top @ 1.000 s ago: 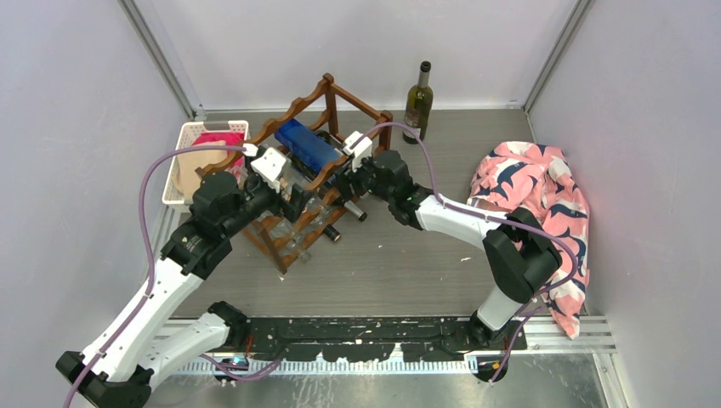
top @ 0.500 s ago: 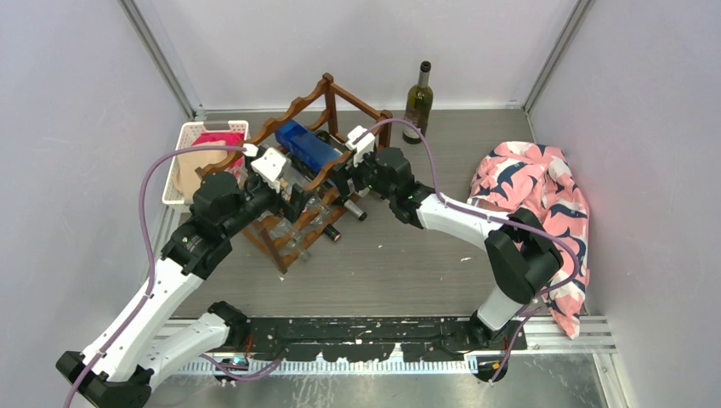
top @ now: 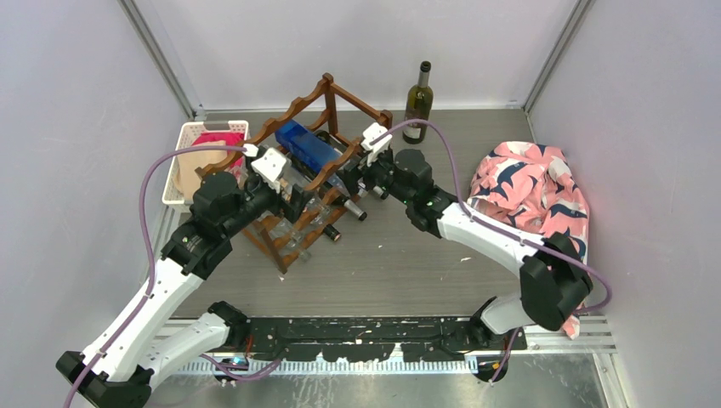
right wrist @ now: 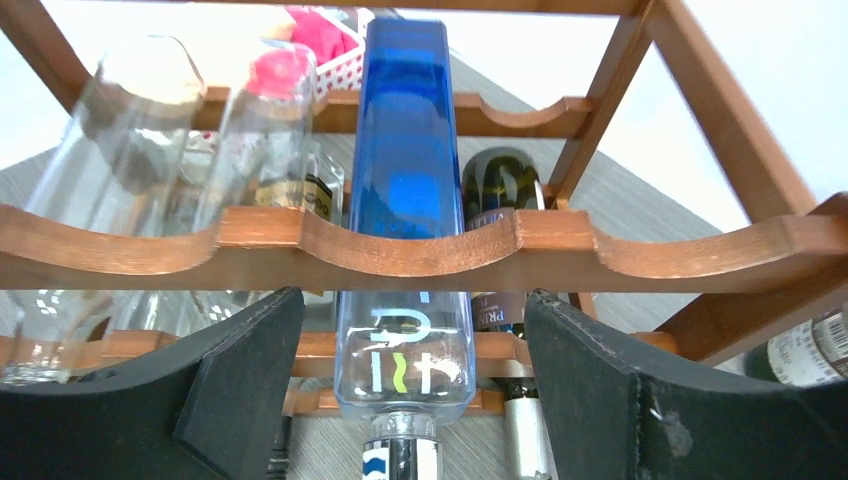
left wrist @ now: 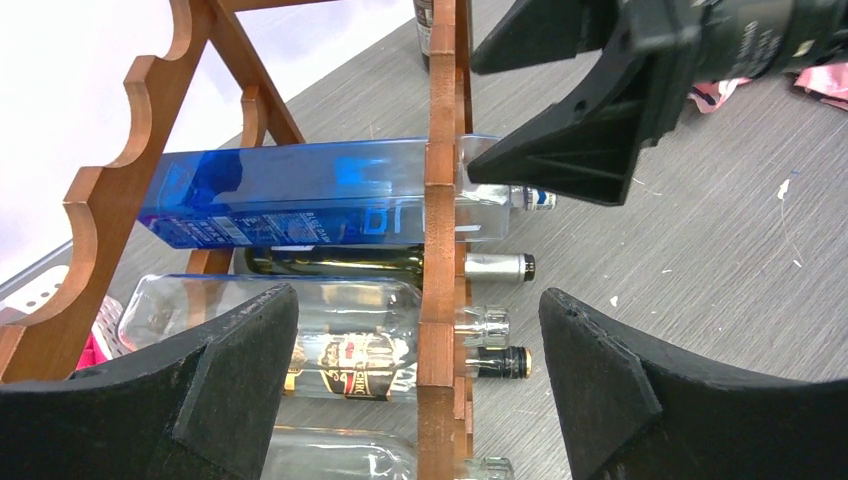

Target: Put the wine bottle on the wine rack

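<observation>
Blue bottle (right wrist: 405,150) is lying in the top row of the rack (top: 293,109), body across both wavy rails, neck poking out toward the right arm. Looks seated, not tilted.

Right claw (right wrist: 412,330) is released: its fingers sit either side of the bottle's neck end with a gap on both sides, gripping nothing. Left claw (left wrist: 418,320) is also wide and empty, straddling the rack's front post without visible contact.

Lower rows hold other bottles, clear and dark (left wrist: 330,262).

My read: the placement itself is done, and what's left is backing both arms clear without nudging the rack.

One green bottle (top: 418,102) stands upright on the table (top: 408,255) behind the rack, apart from it. I can't tell whether it's in scope.
</observation>
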{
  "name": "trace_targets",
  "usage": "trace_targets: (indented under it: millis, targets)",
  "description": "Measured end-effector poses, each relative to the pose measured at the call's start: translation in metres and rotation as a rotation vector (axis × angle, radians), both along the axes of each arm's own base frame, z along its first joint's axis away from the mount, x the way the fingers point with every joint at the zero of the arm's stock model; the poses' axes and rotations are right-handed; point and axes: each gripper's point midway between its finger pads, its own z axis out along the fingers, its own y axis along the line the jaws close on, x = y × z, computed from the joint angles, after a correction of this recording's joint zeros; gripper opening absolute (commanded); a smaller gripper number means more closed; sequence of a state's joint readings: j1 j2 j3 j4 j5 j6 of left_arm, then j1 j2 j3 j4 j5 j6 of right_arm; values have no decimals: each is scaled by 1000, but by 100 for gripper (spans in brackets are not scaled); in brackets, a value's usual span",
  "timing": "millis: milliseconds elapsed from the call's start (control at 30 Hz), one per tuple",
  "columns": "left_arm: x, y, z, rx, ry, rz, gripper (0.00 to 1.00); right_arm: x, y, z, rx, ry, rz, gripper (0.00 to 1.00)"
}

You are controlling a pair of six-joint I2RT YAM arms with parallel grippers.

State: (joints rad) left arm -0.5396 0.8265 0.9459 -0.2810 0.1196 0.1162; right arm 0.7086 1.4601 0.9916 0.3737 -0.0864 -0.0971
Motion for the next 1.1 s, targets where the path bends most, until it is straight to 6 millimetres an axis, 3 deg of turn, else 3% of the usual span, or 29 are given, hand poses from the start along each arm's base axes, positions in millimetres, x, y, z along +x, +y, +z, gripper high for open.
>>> trace_targets:
  millis: [267,400,500,633,800,967,1033,1100]
  targets:
    - [-5,-8,0,-22,18,-44,90,-29,-22,47,61,-70,10,88]
    - [-11,-17,0,-67,60,-86,90,-49,-39,60,69,-80,5,97]
    - [-20,-24,11,-133,92,-123,90,-61,-55,67,75,-87,-17,100]
    - [-35,-32,30,-241,133,-174,90,-62,-82,74,86,-92,-124,100]
    - [-58,-38,51,-383,189,-230,90,-33,-145,80,134,-56,-360,100]
    - [-71,-41,65,-495,251,-260,89,20,-240,89,249,18,-661,100]
    - [-74,-42,65,-521,279,-260,89,39,-262,95,270,37,-730,100]
    - [-76,-42,63,-541,304,-257,88,58,-266,103,266,58,-746,100]
